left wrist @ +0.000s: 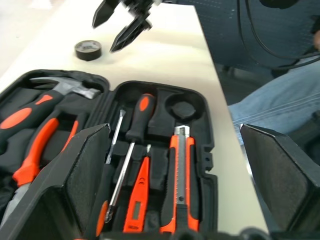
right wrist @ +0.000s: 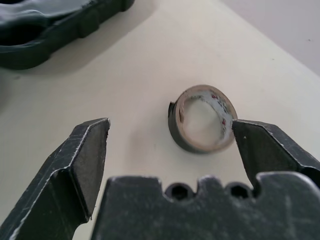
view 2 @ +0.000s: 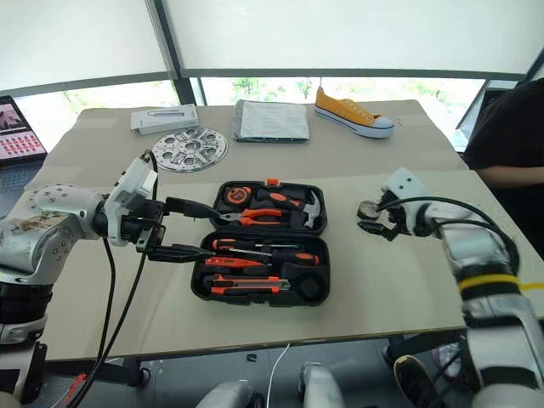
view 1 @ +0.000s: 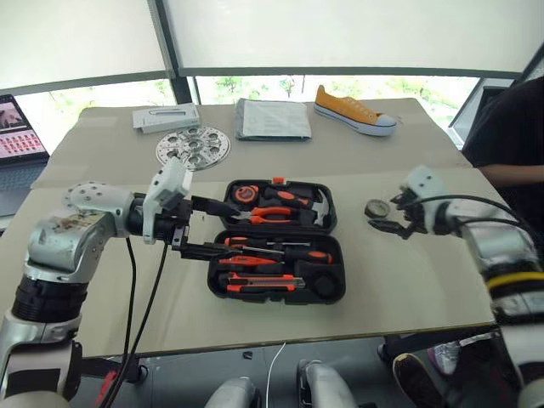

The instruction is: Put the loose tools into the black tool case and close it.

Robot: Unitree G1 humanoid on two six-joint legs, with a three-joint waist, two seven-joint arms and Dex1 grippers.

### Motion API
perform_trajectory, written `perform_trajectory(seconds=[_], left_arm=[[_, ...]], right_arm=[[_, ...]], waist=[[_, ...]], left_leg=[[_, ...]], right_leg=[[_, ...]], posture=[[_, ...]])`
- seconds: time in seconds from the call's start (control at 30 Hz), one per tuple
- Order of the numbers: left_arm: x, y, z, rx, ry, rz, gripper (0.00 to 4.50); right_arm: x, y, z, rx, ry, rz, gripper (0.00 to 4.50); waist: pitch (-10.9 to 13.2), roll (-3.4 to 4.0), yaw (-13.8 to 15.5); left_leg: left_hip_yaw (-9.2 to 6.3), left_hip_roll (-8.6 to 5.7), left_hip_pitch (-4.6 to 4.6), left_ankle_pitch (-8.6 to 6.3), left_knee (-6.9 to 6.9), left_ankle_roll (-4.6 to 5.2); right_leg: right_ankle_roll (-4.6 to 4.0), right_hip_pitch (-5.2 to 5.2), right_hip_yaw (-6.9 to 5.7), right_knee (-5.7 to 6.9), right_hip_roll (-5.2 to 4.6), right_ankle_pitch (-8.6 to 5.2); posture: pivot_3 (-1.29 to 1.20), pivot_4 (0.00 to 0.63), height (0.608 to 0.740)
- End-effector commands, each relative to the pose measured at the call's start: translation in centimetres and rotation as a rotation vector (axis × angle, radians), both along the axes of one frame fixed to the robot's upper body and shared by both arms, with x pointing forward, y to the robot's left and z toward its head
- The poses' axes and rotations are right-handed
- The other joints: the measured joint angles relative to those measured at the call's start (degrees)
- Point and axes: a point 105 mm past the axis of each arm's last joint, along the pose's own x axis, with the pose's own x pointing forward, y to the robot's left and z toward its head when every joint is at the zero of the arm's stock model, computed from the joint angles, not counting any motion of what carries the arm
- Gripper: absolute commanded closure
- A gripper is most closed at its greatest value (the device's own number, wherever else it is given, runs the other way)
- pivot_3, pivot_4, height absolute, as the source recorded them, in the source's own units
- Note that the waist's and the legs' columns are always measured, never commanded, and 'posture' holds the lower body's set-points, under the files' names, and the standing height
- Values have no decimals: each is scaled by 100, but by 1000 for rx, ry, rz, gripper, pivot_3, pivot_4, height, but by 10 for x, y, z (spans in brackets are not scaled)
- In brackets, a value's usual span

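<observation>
1. Tape roll (right wrist: 202,119) is the last loose tool still out. It lies flat on the table (view 1: 408,280), right of centre in the left eye view, well apart from the black tool case (view 1: 276,242).
2. That case lies open in the middle of the frame. Two screwdrivers (left wrist: 134,131), the slim tester (left wrist: 137,200) and the utility knife (left wrist: 180,180) already sit in the front half. The round recess (left wrist: 180,108) at its right end looks free, and I'd guess that's where the roll goes.
3. Right gripper (right wrist: 170,135) has its fingers spread wide, hovering right over the roll. In the right wrist view one finger (right wrist: 270,145) sits just beside the roll's rim, the other well off to the far side, so the roll isn't centred yet.
4. Left gripper (view 1: 208,225) is spread apart too, holding nothing, hanging over the case's left edge.
5. To do this bit well, I'd shift the right gripper sideways until the roll sits midway between the fingers, then come down and pinch across the outer wall. It's a low ring lying flat, so a shallow or off-centre pinch will probably just push it across the table.
6. Worth keeping the left gripper out of the lid's path, since closing comes straight after.
</observation>
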Motion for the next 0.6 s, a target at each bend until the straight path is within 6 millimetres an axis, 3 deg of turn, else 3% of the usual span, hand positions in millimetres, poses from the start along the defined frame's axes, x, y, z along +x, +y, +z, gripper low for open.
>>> perform_trajectory(seconds=[0.03,0.4,0.53,0.6], left_arm=[[-3,1,7,17,-68,7,0],[-3,4,5,42,-80,21,0],[-9,3,-3,81,-59,-20,0],[-16,2,-11,110,-55,-61,0]], right_arm=[[12,-1,4,-39,-27,11,638],[21,9,-6,-49,-7,39,4477],[16,11,20,5,-63,105,4477],[-5,35,42,83,-61,298,4477]], waist=[[0,1,-19],[2,4,-59],[4,7,-63],[10,18,-61]], left_leg=[[0,-4,-2,0,-1,0],[0,-5,3,8,2,-15],[0,-5,3,8,1,-15],[0,-5,0,8,0,-15]], right_leg=[[0,-2,0,-1,-1,0],[-5,1,2,4,-1,3],[-5,0,4,5,-1,3],[-5,-5,4,4,-1,3]], posture=[[0,150,739],[0,150,739],[0,150,739],[0,150,739]])
